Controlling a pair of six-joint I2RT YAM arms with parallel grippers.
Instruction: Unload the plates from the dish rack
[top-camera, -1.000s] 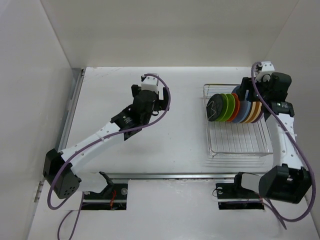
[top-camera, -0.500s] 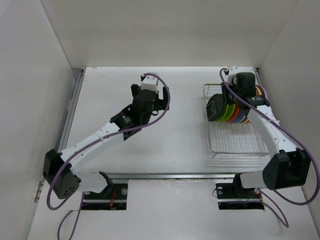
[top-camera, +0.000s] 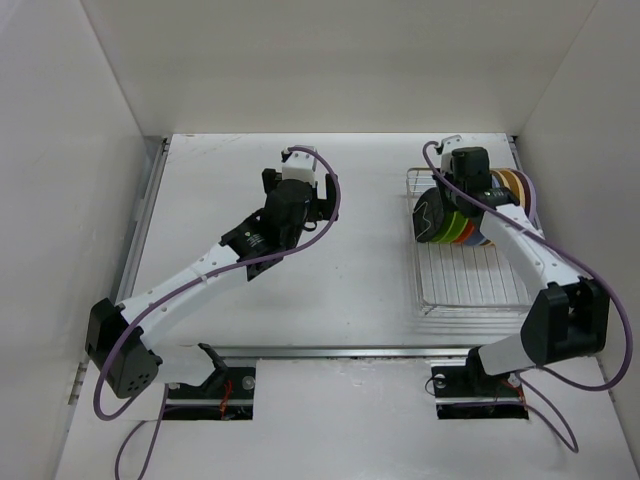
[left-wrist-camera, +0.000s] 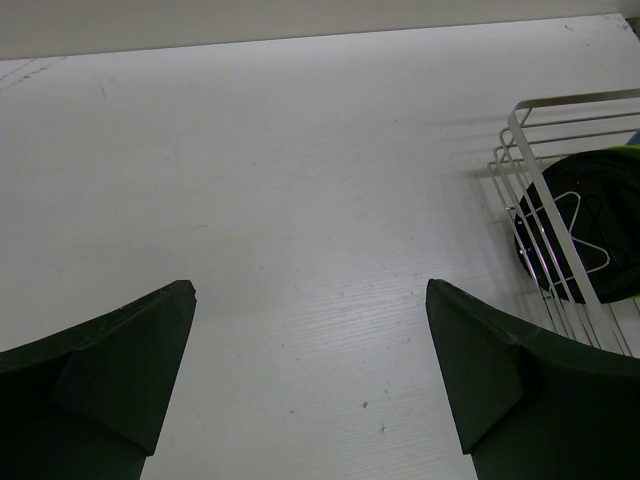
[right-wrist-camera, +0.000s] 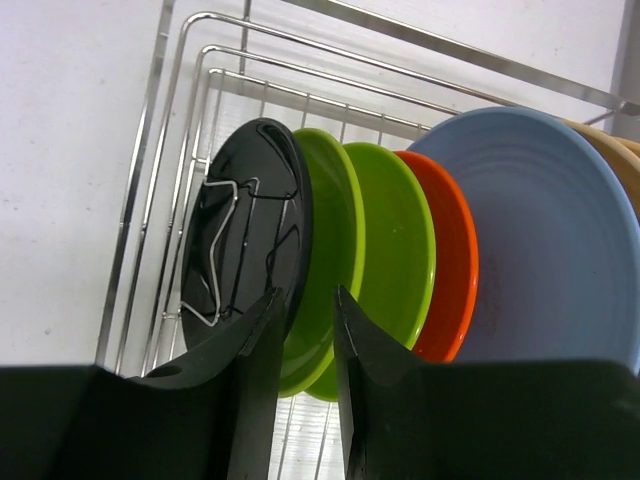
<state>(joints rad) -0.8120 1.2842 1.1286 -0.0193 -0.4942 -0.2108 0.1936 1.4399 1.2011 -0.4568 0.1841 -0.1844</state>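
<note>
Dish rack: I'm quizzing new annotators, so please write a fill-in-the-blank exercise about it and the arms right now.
In the dish rack, the end plate nearest the left arm is ____.
Between the orange plate and the tan plates stands the ____ one.
The left claw is ____, with nothing between its fingers.
Missing words: black; light blue; open.

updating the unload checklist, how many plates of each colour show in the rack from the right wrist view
black plate: 1
lime green plates: 2
orange plate: 1
light blue plate: 1
tan plates: 2 (only their edges show)
total: 7 visible; any behind the tan ones are hidden
</note>
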